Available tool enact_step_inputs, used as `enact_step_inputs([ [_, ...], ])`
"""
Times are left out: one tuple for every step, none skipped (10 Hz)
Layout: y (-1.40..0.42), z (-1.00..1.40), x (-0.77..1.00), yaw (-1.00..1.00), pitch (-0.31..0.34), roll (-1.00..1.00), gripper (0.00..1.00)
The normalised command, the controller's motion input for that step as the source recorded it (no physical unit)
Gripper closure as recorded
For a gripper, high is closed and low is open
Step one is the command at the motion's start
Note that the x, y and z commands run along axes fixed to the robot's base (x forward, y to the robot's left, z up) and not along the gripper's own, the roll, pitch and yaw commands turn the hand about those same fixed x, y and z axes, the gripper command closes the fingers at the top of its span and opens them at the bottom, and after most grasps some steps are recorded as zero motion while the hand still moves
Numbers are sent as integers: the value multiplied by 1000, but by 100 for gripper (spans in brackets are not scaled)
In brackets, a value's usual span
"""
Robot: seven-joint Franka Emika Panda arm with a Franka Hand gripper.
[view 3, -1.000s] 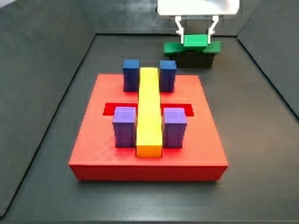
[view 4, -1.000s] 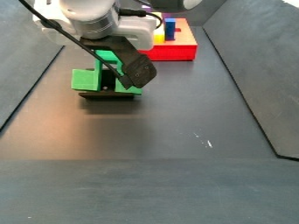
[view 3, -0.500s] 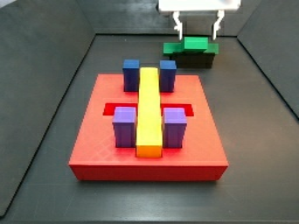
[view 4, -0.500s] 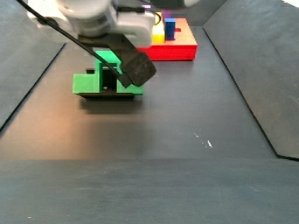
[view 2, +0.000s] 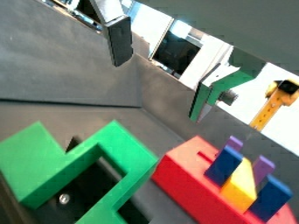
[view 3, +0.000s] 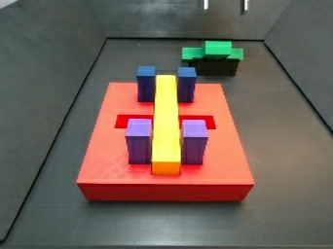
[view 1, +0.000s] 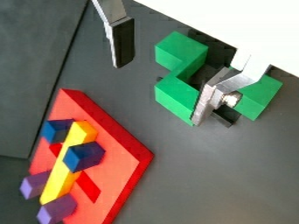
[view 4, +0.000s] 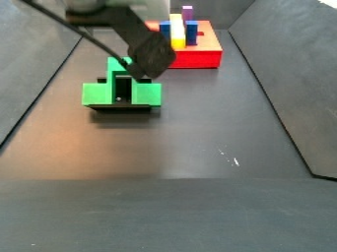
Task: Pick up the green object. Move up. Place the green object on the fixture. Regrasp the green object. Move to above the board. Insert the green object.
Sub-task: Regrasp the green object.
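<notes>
I see the gripper (view 1: pixel 163 70) raised above the fixture, its flat silver fingers (view 1: pixel 212 98) brushed metal with dark matt pads. The bright green blocky piece (view 3: pixel 211 50) looks smooth matt plastic, as does the red square slab (view 3: pixel 117 160).

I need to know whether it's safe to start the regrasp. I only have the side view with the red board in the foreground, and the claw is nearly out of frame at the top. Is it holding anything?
Observer: No. In both wrist views the claw is open, with its fingers wide apart and nothing between them.
Operator: And where is it relative to the green piece?
Observer: In a side view it hangs above the green object, with a clear gap between them. The piece rests on the fixture.
</notes>
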Motion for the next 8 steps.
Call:
enact_step_inputs([
  [80,371,0,0,189,197,0],
  [60,309,-17,0,183,329,0],
  [0,186,-46,0,157,509,0],
  [0,0,0,0,120,697,0],
  [-9,0,-9,0,146,937,0],
  [-71,-49,-26,0,149,1000,0],
  [-109,-103,-20,31,114,1000,0],
  [-137,-146,-14,63,74,1000,0],
])
